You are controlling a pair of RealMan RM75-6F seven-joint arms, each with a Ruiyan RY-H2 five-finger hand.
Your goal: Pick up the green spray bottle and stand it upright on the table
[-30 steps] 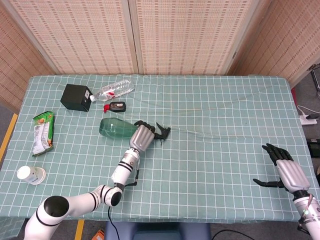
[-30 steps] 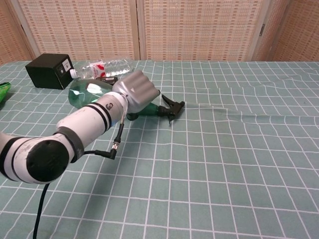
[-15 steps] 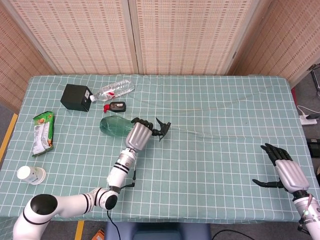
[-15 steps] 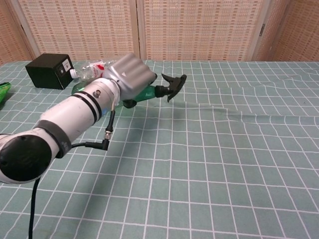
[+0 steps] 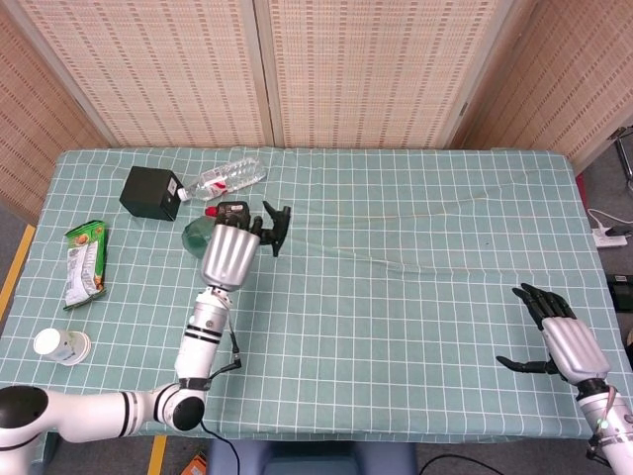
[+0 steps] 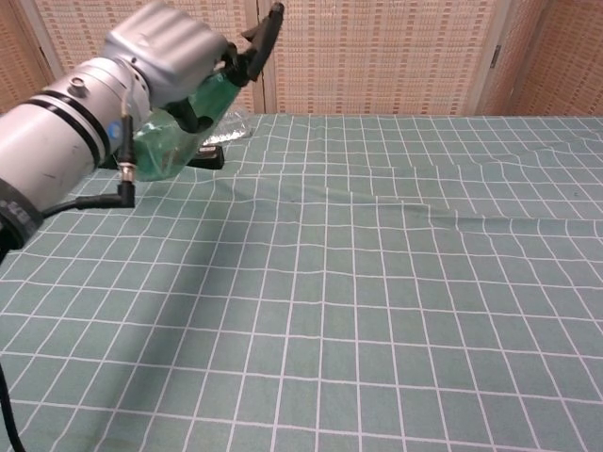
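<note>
The green spray bottle (image 6: 174, 132) is glossy translucent plastic with a matt black nozzle; the left hand (image 6: 170, 52) looks brushed metal; the tablecloth (image 5: 415, 267) is matt cloth.

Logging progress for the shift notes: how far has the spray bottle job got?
Done: the left robot hand has picked the green spray bottle up off the table. In hand: the bottle is held tilted in the air, nozzle up. Left: setting it upright on the table and letting go. The right robot hand holds nothing.

- Left hand (image 5: 229, 254): silver-grey shell, black fingers.
- Left arm: white segments, black joint bands, thin black cable along the wrist.
- Right hand (image 5: 556, 338): matching silver back, black fingers.
</note>
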